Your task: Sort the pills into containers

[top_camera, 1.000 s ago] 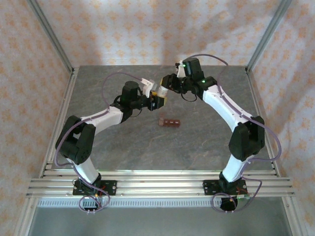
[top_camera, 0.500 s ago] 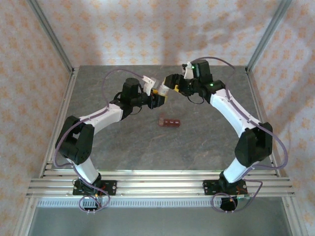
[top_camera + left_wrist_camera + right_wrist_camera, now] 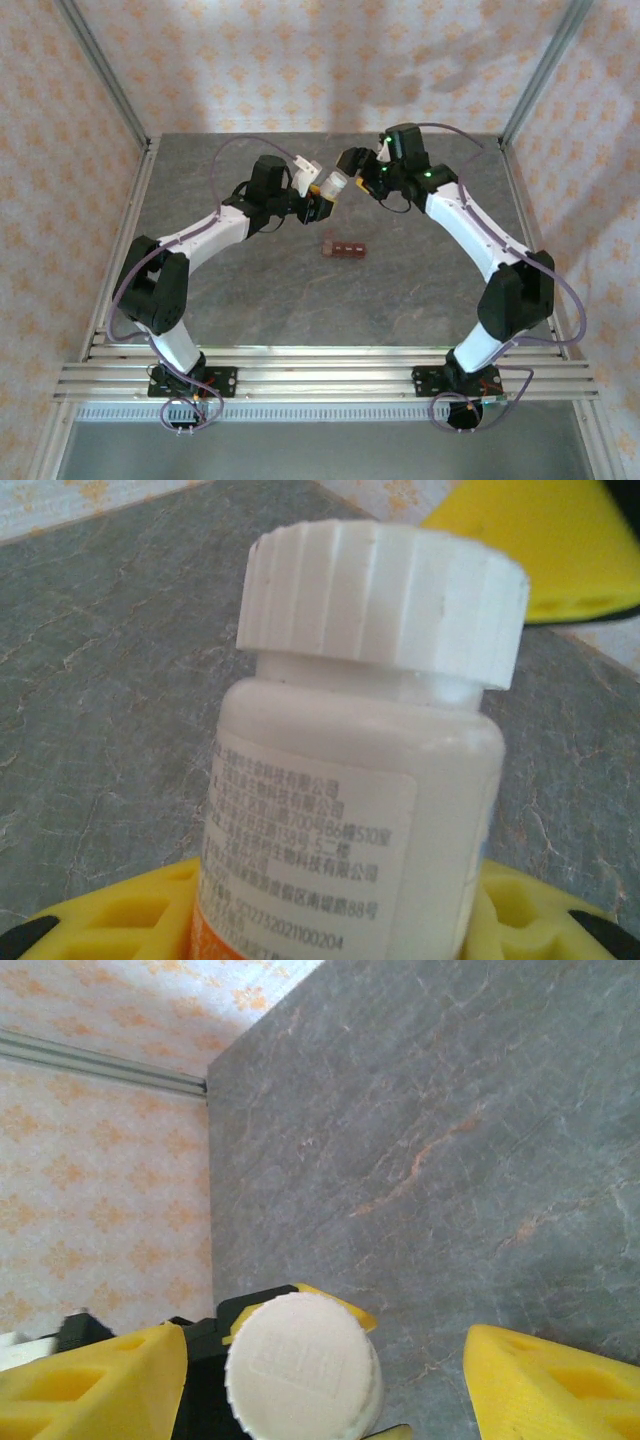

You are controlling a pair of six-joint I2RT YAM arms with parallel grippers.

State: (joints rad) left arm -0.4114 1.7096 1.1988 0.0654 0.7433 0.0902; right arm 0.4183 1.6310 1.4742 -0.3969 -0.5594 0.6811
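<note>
Reddish-brown containers [image 3: 344,248]: one short strip of four joined square compartments in a row, lying flat approx. mid-desk. Compartment contents too small to tell from top view. Desk [image 3: 300,300] is grey, stone-look, w/ pale and rusty veining. Nothing touches the strip. It sits apart from both pincers, on the arm-base side of them.

White bottle [image 3: 332,183]: small cylinder of smooth matte plastic, held off the desk beyond the strip, tilted, cap end toward the right arm. Cap [image 3: 385,595] is on, white, ribbed round the side, w/ a faint embossed square on top. Paper label [image 3: 300,860] carries small dark print and an orange patch at its lower edge. Bottle contents hidden.

Left pincer [image 3: 320,200]: yellow moulded fingers w/ black backing, clamped on the bottle's lower body, one finger each side.

Right pincer [image 3: 353,170]: same yellow fingers, jaws wide, one each side of the cap. Right wrist view shows a clear gap of desk betw. cap and one finger. The other finger sits just beside the cap; contact there cannot be told.
</note>
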